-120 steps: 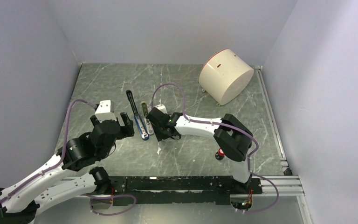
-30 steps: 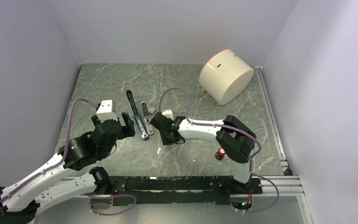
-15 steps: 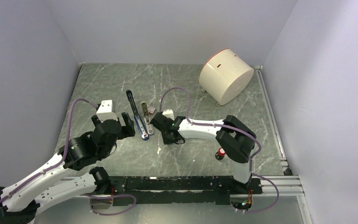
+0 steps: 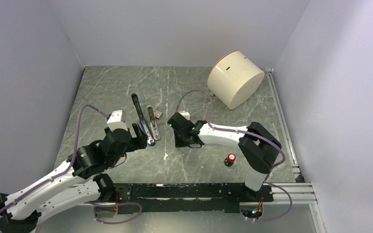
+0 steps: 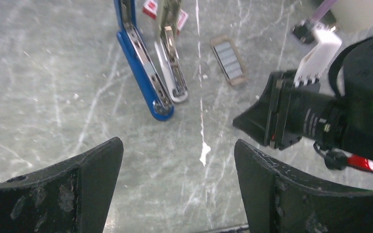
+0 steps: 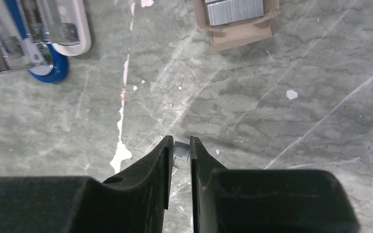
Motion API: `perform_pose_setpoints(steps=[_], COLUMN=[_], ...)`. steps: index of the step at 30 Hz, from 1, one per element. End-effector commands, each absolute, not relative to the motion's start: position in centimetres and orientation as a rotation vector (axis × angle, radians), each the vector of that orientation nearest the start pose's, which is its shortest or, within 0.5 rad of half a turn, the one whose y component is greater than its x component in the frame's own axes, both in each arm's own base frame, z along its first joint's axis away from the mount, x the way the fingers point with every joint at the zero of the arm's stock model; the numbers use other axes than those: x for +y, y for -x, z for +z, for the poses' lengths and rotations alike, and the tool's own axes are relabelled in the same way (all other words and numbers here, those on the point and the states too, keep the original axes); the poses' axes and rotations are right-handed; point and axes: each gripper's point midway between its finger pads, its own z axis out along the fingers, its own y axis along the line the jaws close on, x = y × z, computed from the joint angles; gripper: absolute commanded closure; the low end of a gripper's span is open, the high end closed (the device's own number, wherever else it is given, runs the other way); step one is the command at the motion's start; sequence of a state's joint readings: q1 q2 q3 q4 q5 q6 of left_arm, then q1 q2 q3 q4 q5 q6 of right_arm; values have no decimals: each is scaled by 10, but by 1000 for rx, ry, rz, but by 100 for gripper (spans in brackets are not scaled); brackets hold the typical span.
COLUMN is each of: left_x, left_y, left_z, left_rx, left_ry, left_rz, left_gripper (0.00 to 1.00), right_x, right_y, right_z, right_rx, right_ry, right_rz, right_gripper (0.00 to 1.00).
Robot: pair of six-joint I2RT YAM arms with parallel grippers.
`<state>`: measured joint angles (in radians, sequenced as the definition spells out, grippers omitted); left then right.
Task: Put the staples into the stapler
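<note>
Roughly central on the bench (image 4: 102,87), right gripper (image 6: 179,141) points down, clamped on a small grey strip (image 6: 180,149), hard to identify; left gripper (image 5: 177,160) hovers, jaws apart, near the opened stapler (image 5: 143,73); staples box (image 6: 233,17) lies alongside.

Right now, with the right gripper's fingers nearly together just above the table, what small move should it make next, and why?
Probably lift the right gripper a little and carry it toward the open blue stapler. Its fingers seem to pinch a small grey staple strip, and the stapler's silver channel lies bare, facing up. The left gripper stands open near the stapler, holding nothing.
</note>
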<state>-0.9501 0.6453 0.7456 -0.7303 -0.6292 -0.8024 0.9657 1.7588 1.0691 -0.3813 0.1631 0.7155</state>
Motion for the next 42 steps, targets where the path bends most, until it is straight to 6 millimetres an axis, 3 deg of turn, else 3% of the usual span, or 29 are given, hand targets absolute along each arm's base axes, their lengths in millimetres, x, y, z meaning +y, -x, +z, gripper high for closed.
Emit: perform_pose_setpoints(steps=[1, 8, 13, 19, 25, 30, 33, 36, 42], left_x=[-165, -201, -235, -259, -262, -260, -261, -264, -265], left_y=[-181, -173, -173, -179, -193, -203, -202, -197, -188], left_z=[185, 174, 192, 217, 253, 271, 282, 299, 315], left_rx=[2127, 2145, 2052, 1975, 1839, 1756, 1686, 1591, 1504], left_ry=[218, 296, 328, 317, 377, 380, 335, 269, 192], left_rz=[-596, -860, -1128, -1266, -1400, -1535, -1688, -1808, -1873], left_gripper=[11, 9, 3, 3, 8, 9, 18, 26, 33], right_x=[331, 331, 335, 338, 336, 335, 336, 336, 337], right_y=[-231, -236, -242, -245, -245, -241, -233, -229, -225], right_z=[49, 71, 103, 151, 204, 240, 259, 272, 289], right_rx=[2601, 2562, 2479, 2360, 2208, 2107, 2063, 2032, 1985], right_ry=[202, 118, 87, 72, 57, 64, 101, 104, 115], right_rz=[566, 846, 1077, 1315, 1510, 1628, 1716, 1764, 1820], right_gripper=[80, 79, 78, 77, 76, 76, 76, 76, 75])
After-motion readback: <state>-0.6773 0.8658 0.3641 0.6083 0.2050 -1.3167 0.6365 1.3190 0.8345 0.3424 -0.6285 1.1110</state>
